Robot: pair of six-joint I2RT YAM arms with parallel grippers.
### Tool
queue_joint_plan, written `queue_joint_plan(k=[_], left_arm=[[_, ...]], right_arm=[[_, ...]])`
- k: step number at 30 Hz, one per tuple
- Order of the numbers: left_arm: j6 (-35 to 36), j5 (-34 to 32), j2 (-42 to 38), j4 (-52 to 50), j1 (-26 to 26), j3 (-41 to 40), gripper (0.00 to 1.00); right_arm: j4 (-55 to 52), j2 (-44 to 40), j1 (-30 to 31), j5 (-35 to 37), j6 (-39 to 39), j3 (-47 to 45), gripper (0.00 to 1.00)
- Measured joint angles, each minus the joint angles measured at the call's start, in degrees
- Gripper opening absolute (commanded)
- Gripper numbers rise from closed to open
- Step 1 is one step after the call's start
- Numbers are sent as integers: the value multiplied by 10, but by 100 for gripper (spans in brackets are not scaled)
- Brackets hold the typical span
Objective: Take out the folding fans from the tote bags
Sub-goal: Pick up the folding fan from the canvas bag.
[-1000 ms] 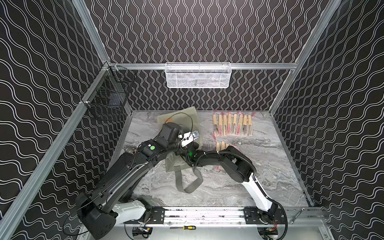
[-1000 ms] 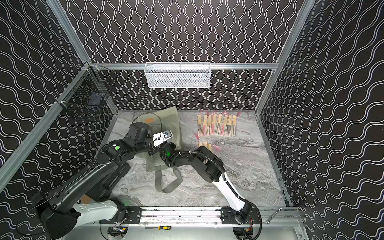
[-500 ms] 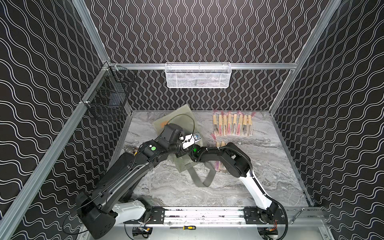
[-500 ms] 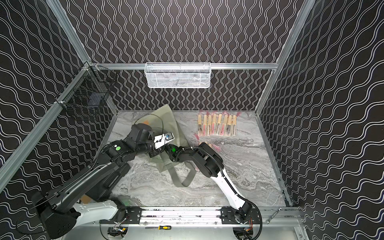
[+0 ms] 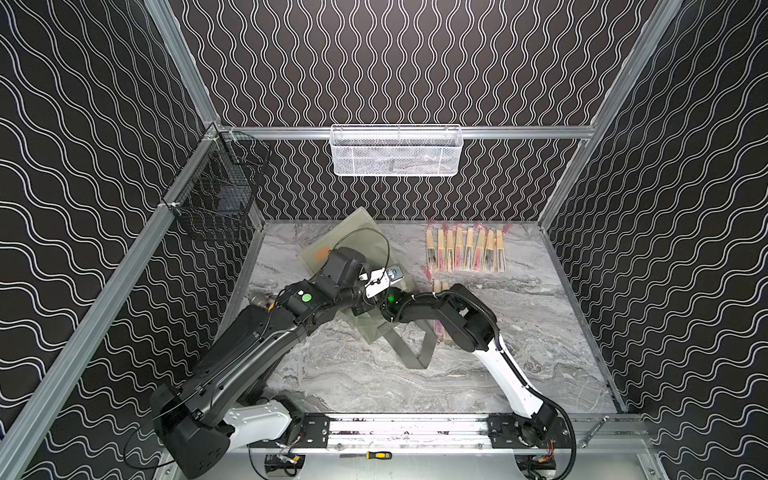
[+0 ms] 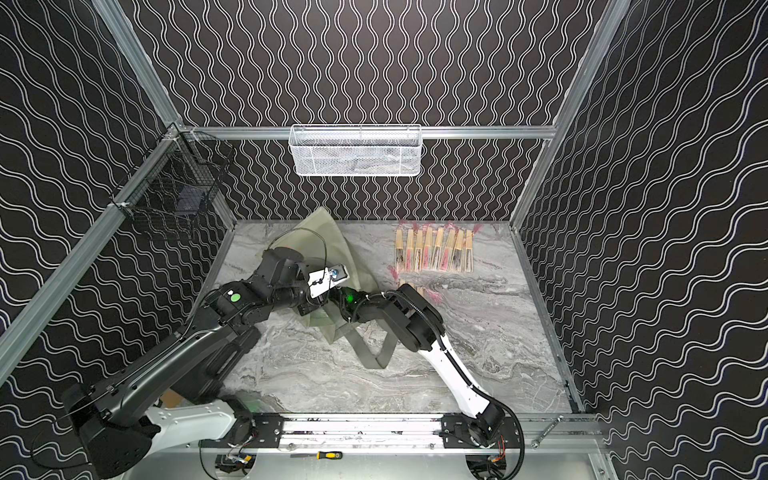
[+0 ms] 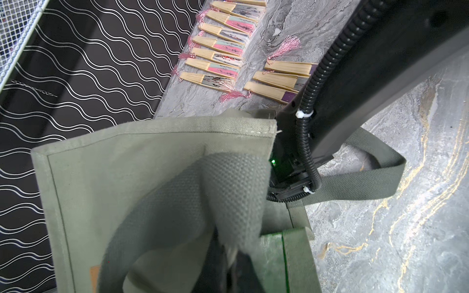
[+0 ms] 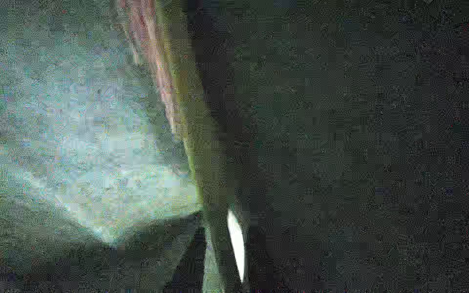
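The folding fans (image 5: 464, 251) lay mostly out in the open. A neat row sat on the marble surface (image 5: 540, 353) near the back wall, and a few more (image 5: 439, 286) lay just beside my right arm (image 5: 457, 316). The tote bag (image 5: 357, 235) lay to the left of that row, its closed end toward the back wall. Its mouth faced me, and one strap (image 5: 409, 353) spilled onto the surface in front.

My left gripper (image 7: 229, 253) was clamped together on one strap of the bag, holding the upper side of the mouth up. My right gripper was buried inside the bag, out of sight from above. Its jaws stood a little apart, though I could not tell whether they were moving — the wrist view in there was dim and grainy.

That view did show a pink-and-wood streak (image 8: 157, 63), which I took for a fan left in the bag. It lay ahead of the gripper with its long axis running away from it, deeper in and roughly along my line of reach. I judged the right arm the nearer one — and the only free one. The grasp would need to take the near end across its narrow width, then draw it back lengthwise toward the mouth.
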Motion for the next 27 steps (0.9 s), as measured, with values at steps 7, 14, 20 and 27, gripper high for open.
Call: queue_joint_plan(k=[7, 14, 20, 27], left_arm=[[1, -10, 0, 12, 0, -6, 0], [9, -18, 0, 17, -1, -8, 0], [10, -21, 5, 21, 1, -10, 0], [11, -21, 7, 30, 1, -10, 0]], right_arm=[[13, -44, 0, -15, -27, -55, 3], [13, -107, -2, -14, -43, -117, 0], [14, -154, -3, -17, -46, -172, 0], [13, -212, 2, -36, -45, -237, 0]])
